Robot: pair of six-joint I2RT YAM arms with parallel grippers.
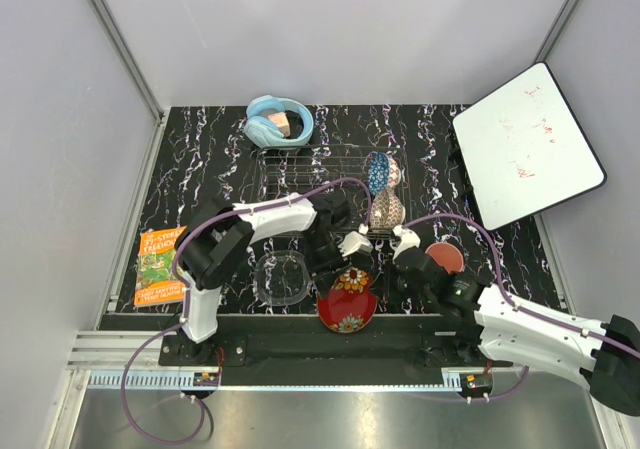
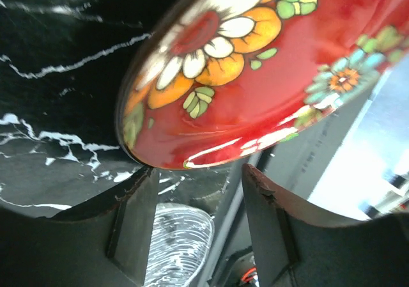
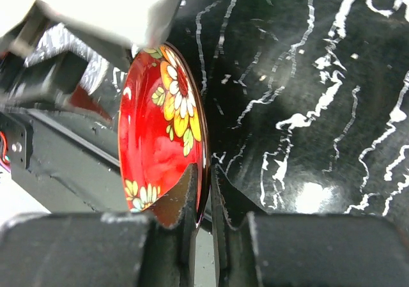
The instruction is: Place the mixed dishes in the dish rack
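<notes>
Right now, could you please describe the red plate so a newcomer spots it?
At the middle of the black marbled table's near edge, the red floral plate is tilted on edge, its rim in the right gripper. Orange-and-white flowers set it apart from the clear glass bowl beside it.

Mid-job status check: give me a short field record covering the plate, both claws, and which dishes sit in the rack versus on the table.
plate: red floral plate, tilted, at the near edge of the table, between the arms
right claw: shut on the plate's rim
left claw: open, fingers apart beside the rim, not gripping
in dish rack: blue patterned bowl, beige lattice-patterned bowl, both at its right end
on table: clear glass bowl, pink plastic cup
</notes>
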